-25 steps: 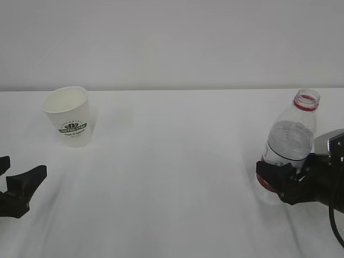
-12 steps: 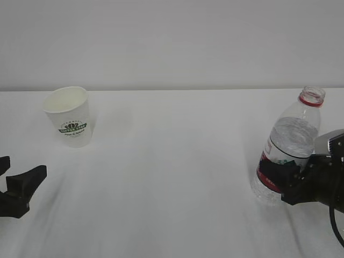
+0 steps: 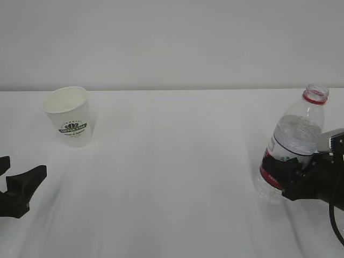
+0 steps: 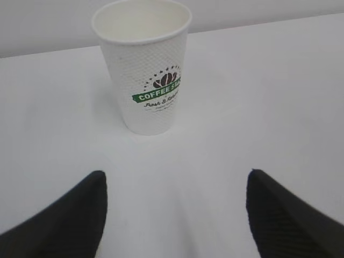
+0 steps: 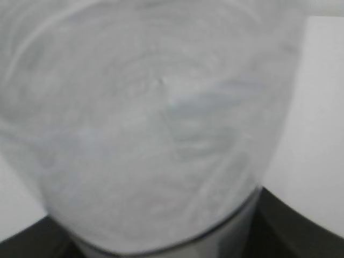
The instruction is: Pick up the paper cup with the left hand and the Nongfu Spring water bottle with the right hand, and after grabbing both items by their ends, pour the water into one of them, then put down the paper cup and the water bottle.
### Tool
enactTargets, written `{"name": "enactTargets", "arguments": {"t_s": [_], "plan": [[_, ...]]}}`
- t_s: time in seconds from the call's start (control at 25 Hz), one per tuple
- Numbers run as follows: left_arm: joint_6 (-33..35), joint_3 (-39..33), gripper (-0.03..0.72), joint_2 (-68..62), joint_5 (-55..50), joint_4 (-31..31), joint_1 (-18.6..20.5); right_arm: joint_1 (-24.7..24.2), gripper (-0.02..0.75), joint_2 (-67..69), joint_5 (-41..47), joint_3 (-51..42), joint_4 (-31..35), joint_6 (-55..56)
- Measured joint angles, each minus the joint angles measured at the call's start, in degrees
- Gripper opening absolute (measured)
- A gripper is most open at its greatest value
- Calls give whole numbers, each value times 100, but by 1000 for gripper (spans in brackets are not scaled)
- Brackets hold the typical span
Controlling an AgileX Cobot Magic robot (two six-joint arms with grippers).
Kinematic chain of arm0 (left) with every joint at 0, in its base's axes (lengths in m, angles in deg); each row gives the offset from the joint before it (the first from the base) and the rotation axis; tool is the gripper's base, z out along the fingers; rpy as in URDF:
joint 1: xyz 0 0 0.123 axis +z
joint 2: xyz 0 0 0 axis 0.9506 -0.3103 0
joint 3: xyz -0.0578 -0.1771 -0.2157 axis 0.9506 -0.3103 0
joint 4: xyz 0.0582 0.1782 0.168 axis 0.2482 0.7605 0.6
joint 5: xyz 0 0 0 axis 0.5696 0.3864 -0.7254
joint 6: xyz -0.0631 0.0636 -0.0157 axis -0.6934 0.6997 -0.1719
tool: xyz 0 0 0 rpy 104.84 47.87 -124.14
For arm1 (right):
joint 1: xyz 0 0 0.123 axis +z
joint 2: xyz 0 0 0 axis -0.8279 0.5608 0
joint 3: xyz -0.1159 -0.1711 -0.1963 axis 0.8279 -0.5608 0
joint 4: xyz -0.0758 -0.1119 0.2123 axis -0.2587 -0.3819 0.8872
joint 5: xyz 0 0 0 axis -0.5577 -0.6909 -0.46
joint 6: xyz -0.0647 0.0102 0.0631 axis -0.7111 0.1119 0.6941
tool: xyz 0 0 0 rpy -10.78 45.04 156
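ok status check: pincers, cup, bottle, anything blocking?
Left pincer open, short of paper cup. Right pincer clamped on water bottle at label, bottle tilted. Nothing between the two.

The paper cup is formed of white paper with a finely dimpled, matt wall. The Nongfu Spring water bottle is made of clear, glossy ribbed plastic. The left hand is finished in matt black, finely textured plastic. The table is surfaced in smooth matt white.
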Motion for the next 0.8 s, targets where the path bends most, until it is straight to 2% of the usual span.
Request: {"name": "enactTargets", "arguments": {"t_s": [0.44,0.8], "plan": [[0,0,586,0,0,0,0,0,452,-71,51,-48,664,-153],[0,0,585,0,0,0,0,0,452,-624,254,-522,2040,-431]]}}
